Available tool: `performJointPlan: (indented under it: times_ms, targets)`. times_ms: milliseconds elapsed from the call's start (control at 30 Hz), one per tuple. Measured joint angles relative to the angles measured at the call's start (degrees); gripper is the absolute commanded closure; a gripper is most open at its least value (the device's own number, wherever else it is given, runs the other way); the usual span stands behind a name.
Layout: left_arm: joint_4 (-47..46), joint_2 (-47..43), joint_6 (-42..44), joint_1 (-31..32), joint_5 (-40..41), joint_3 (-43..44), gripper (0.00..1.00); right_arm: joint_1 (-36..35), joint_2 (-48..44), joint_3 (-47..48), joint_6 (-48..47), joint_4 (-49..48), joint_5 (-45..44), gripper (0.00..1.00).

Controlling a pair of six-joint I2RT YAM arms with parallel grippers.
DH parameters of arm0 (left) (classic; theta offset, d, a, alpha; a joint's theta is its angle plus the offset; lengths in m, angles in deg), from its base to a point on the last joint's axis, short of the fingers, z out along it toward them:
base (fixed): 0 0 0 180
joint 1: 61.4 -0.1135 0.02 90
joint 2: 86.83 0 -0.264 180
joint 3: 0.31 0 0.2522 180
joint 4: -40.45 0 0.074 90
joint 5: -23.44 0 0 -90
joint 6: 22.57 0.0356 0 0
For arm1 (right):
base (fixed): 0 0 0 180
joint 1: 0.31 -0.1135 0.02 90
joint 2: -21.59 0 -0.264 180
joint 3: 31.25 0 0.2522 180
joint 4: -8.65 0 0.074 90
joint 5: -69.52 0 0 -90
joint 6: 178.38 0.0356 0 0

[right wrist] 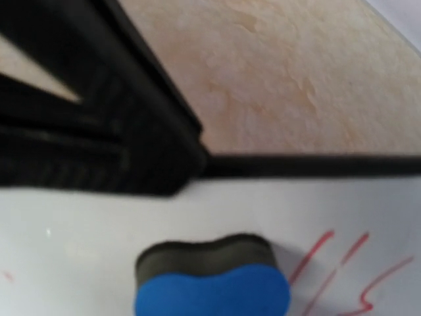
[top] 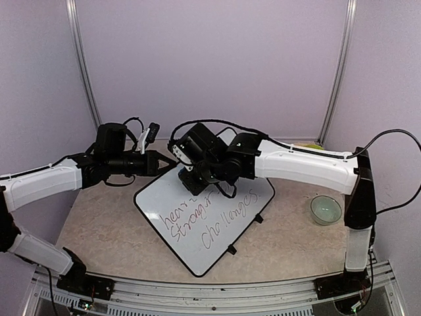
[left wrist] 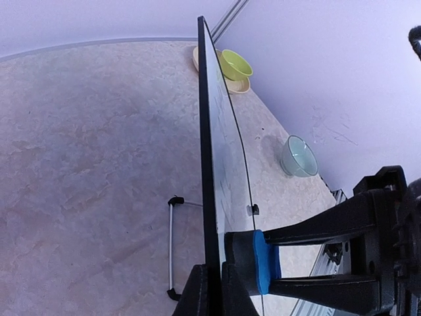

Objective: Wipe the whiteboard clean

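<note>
The whiteboard stands tilted on the table, bearing red and purple handwriting. My left gripper is shut on the black frame at its upper left edge. In the left wrist view the board appears edge-on, with one of my fingertips on either side of the frame. My right gripper is shut on a blue eraser, whose dark felt face is pressed against the board's white surface near the top. The right wrist view shows that eraser on the board, left of red strokes.
A silver wire stand props the board from behind. A pale teal bowl sits on the table to the right. A yellow-green bowl rests on a plate at the back by the wall. Lilac walls enclose the table.
</note>
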Motion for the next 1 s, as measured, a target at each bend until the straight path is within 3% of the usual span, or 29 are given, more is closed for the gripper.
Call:
performJointPlan:
  times_ms: [433, 567, 833, 1000]
  targets:
    - [0.04, 0.0, -0.79, 0.2, 2.19, -0.33, 1.0, -1.31, -5.33, -14.43, 3.98, -2.8, -2.08, 0.76]
    - [-0.42, 0.0, -0.79, 0.26, 2.21, -0.33, 1.0, -1.31, -4.5, -11.61, 2.86, -0.24, -1.7, 0.76]
    - [-0.85, 0.0, -0.72, 0.46, 2.36, -0.5, 1.0, -1.36, 2.19, 2.69, -0.7, 1.49, -0.11, 0.76]
    - [-0.74, 0.0, -0.7, 0.46, 2.93, -0.59, 1.0, -1.99, 2.89, 3.48, -1.38, 1.16, 0.52, 0.76]
